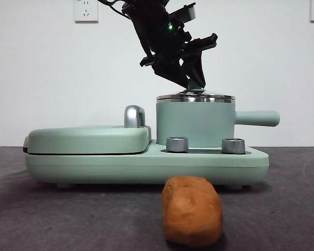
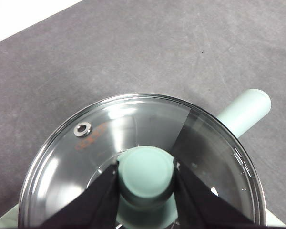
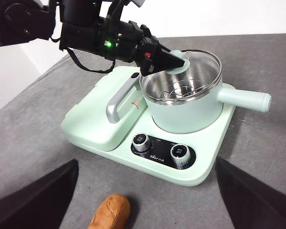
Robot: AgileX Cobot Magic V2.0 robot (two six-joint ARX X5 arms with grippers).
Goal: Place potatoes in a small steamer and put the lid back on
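Even, bright overhead light; white glare streaks the glass lid (image 2: 133, 143), soft shadow pools under the potato (image 1: 192, 217), and the near fingers (image 3: 38, 200) blur darkly.

We see the left gripper (image 3: 178, 62) closed on the knob of the lid (image 3: 200, 57), which sits on the steamer (image 3: 186, 102) on its mint-green cooker base (image 3: 205, 167). Two dials (image 3: 141, 141) face us beside the griddle cover (image 3: 93, 129). The potato (image 3: 110, 213) lies on the grey table (image 3: 262, 157), well below our right gripper's (image 3: 145, 200) wide-apart jaws.
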